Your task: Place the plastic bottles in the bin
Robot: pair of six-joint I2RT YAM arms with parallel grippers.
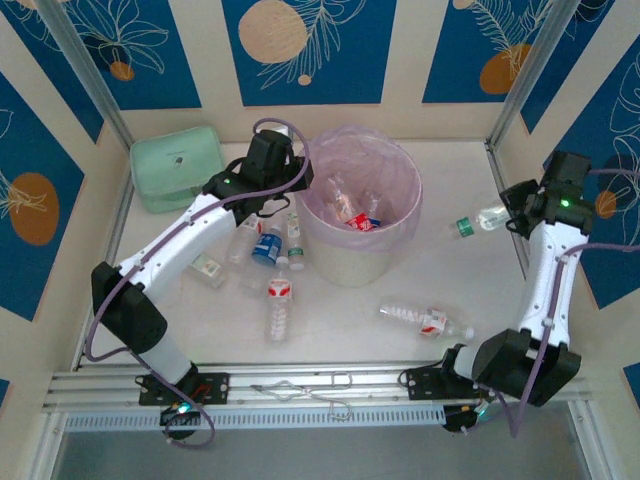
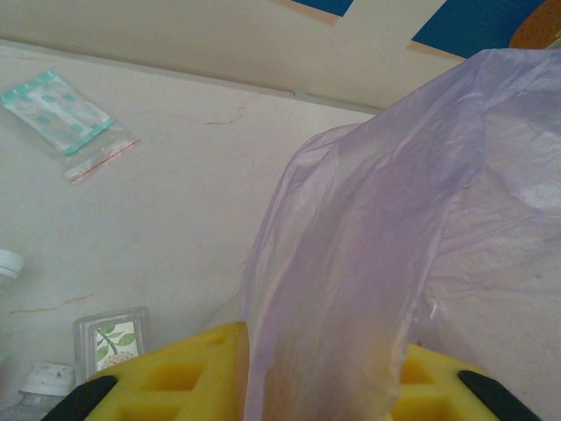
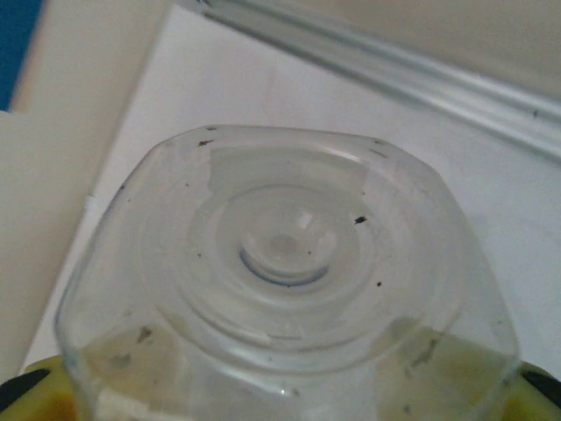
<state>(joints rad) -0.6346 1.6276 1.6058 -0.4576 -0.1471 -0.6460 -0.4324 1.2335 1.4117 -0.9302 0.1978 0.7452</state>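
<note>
While a red-labelled bottle lies loose on the surface nearest us, our right gripper clamps the green-labelled bottle, well right of the bin. We'd carry it high over the rim before releasing. The left gripper is at the pink liner, and it is partly open.

Bare table right of the bin; bottles crowd its left.

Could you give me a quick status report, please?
Right gripper shut on a green-labelled bottle, right of the bin. Left gripper at the bin's left rim, pink liner between its pads, partly open. Several bottles loose on table.
</note>
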